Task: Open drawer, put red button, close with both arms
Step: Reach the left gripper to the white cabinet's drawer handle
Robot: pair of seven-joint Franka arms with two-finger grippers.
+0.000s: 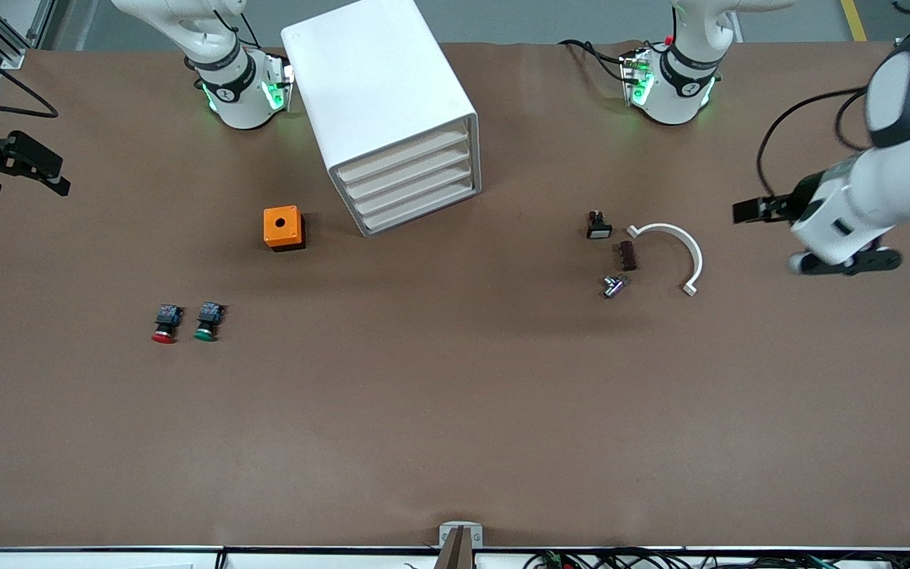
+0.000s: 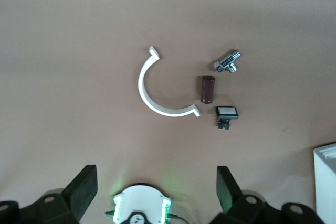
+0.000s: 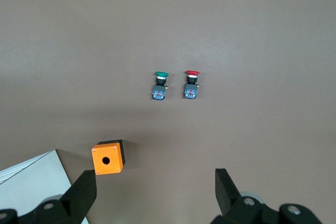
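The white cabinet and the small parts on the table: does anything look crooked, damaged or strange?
Only the white cabinet stands out: it sits turned at an angle to the table's edges, all four drawers shut. The red button and green button lie on their sides beside each other. Nothing looks damaged.

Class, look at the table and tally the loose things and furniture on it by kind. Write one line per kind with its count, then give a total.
Push buttons: 2 (red button, green button)
Orange boxes with a hole: 1
White cabinets with four drawers: 1
White curved brackets: 1
Small parts beside the bracket: 3 (black switch, brown block, metal fitting)
Total: 8
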